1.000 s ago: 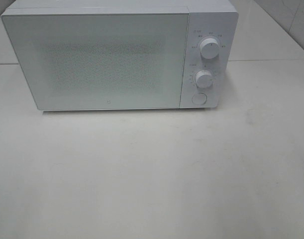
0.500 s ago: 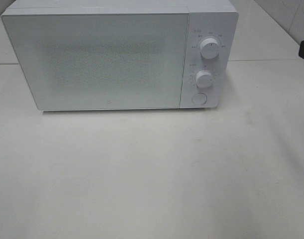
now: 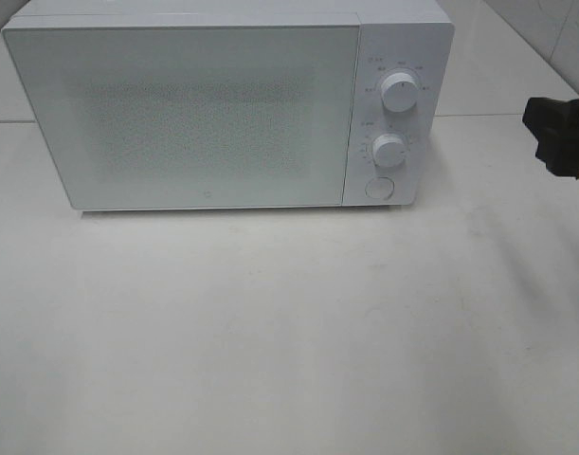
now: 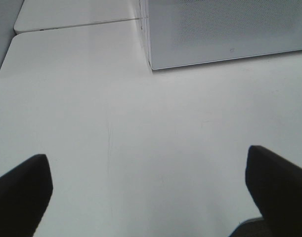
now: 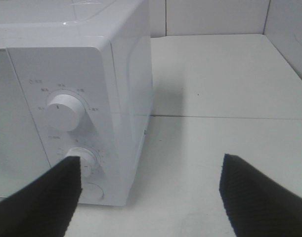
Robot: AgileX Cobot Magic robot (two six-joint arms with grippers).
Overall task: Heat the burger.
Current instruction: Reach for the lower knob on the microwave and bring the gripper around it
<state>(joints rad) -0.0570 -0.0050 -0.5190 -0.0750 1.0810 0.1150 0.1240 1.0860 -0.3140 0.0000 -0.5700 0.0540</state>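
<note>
The right gripper (image 5: 150, 163) hangs by the microwave's (image 3: 403, 38) dial side, jaws spread and empty, handy for its controls, the left gripper (image 4: 147, 153) hovers equally wide over the table (image 3: 270, 332), and the burger is unseen, perhaps behind that shut door (image 3: 175, 104).

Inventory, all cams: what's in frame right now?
microwave: 1, white, back of the table, door shut
knobs: 2, white, on the microwave's right panel, upper over lower
button: 1, white, round, under the lower knob
table: 1, white, under the microwave
wall: 1, white tiles, behind the table
burger: 0, not in view
right gripper: 1, black, right of the microwave at knob level, open, holds nothing
left gripper: 1, black, over the table in front of the microwave's left corner, open, holds nothing
</note>
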